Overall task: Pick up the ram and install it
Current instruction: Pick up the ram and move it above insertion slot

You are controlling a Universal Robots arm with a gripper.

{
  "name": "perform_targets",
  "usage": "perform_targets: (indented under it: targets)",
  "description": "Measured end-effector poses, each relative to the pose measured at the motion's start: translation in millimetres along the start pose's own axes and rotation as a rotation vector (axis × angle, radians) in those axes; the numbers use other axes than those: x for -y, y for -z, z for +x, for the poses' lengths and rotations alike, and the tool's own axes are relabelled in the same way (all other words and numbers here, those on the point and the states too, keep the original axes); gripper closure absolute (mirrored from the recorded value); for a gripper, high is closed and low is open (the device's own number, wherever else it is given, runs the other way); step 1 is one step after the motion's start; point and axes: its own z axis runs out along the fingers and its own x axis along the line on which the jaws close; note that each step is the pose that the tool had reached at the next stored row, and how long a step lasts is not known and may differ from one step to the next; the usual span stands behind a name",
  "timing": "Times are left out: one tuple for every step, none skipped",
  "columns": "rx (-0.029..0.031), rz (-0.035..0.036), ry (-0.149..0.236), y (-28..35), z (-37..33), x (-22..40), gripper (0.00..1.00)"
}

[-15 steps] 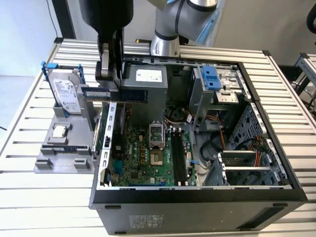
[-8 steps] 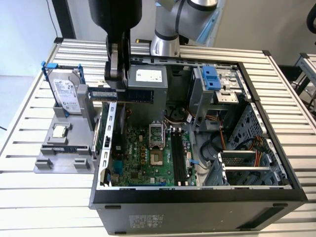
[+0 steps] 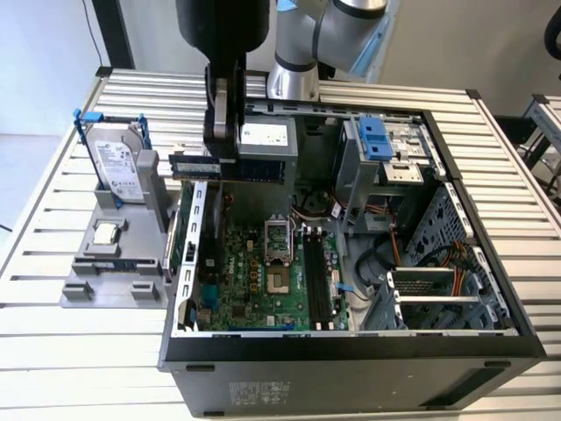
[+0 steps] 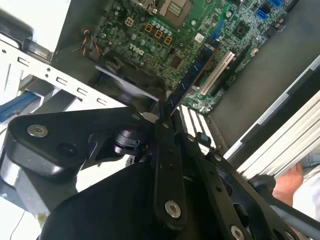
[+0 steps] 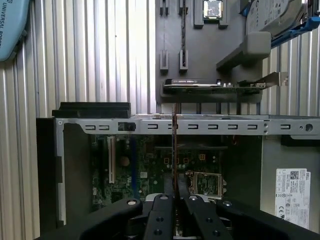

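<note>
Your gripper [image 3: 223, 140] had its jaws pinched on the ram [image 3: 232, 167], holding it level in the air above the open case [image 3: 351, 349], close to the slotted side rail [image 3: 195, 237]. The black slots [image 3: 317, 276] lay close together, side by side on the motherboard [image 3: 254, 272].

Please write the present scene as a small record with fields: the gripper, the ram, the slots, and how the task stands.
gripper: shut on the ram
ram: lifted, held level over the open computer case
slots: long, black, on the motherboard; the ram is apart from them
hard drive: upright in the grey holder, at the exterior view's left of the case
task: ram picked up, not yet installed
</note>
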Motion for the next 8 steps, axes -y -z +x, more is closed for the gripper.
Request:
perform_targets:
  targets:
    - [0.0,0.0,0.0,0.0,0.0,1.6,1.0]
    - [-0.0001,0.0,0.0,0.1,-0.1,3.2,1.0]
    - [0.0,0.0,0.0,0.1,-0.1,4.6,1.0]
    - [0.0,0.0,0.0,0.0,-0.1,6.1,1.0]
    - [0.0,0.0,0.0,0.1,-0.2,7.2,1.0]
    - [0.0,0.0,0.0,0.1,-0.2,8.2,1.0]
    - [0.0,0.0,0.0,0.1,-0.2,9.1,1.0]
    - [0.0,0.0,0.0,0.1,-0.2,9.9,1.0]
